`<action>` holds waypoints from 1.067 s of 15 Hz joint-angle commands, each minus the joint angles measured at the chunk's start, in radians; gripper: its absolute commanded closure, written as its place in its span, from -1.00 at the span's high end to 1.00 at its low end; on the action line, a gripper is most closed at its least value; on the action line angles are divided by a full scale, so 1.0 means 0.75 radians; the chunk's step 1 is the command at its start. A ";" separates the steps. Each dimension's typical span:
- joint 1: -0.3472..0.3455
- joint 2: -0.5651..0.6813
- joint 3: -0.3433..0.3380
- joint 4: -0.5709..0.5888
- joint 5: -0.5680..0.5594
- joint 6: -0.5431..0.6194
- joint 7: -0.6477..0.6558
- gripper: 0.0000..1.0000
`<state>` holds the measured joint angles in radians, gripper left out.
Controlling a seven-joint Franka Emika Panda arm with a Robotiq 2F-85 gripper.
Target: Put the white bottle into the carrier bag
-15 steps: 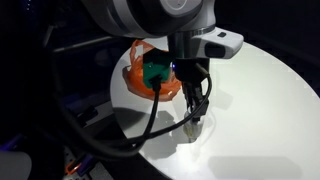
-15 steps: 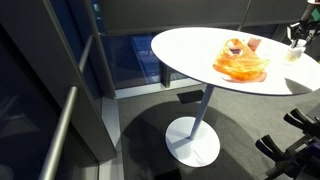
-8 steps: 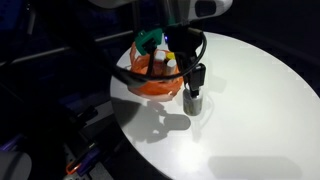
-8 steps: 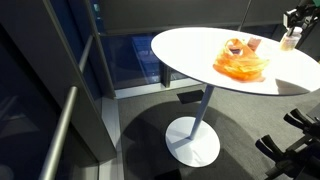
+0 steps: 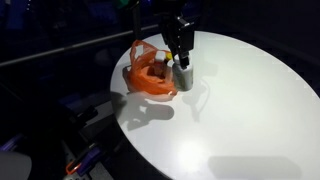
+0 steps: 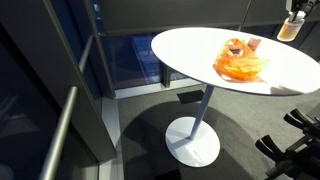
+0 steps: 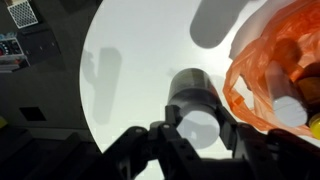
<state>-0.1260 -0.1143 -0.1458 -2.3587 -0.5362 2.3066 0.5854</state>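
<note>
My gripper [image 7: 197,128] is shut on the white bottle [image 7: 196,110] and holds it lifted above the round white table [image 7: 140,60]. In an exterior view the bottle [image 5: 183,72] hangs from the gripper [image 5: 181,60] just beside the orange carrier bag [image 5: 150,75]. In an exterior view the bottle [image 6: 290,27] is high at the right edge, beyond the bag [image 6: 240,62]. In the wrist view the open orange bag [image 7: 280,80] lies to the right of the bottle, with items inside it.
The table [image 5: 240,110] stands on a single pedestal [image 6: 200,125] with a round foot. A railing [image 6: 60,130] and dark floor lie to one side. The bottle's shadow [image 7: 225,20] falls on the tabletop.
The gripper has risen and moved with the white bottle from the tabletop toward the orange bag. The bottle has left the table surface.
</note>
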 commanded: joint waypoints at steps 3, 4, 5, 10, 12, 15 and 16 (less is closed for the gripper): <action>0.014 -0.083 0.078 0.010 0.119 -0.077 -0.245 -0.61; 0.019 -0.089 0.087 0.011 0.142 -0.076 -0.291 -0.61; 0.025 -0.092 0.093 0.013 0.174 -0.077 -0.342 -0.61; 0.044 -0.115 0.100 0.015 0.308 -0.095 -0.566 -0.61; 0.044 -0.125 0.093 0.013 0.347 -0.105 -0.644 -0.61; 0.032 -0.105 0.104 0.002 0.336 -0.074 -0.628 -0.61; 0.031 -0.106 0.103 0.002 0.340 -0.077 -0.637 -0.11</action>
<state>-0.0970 -0.1937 -0.0742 -2.3586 -0.2832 2.2511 0.1098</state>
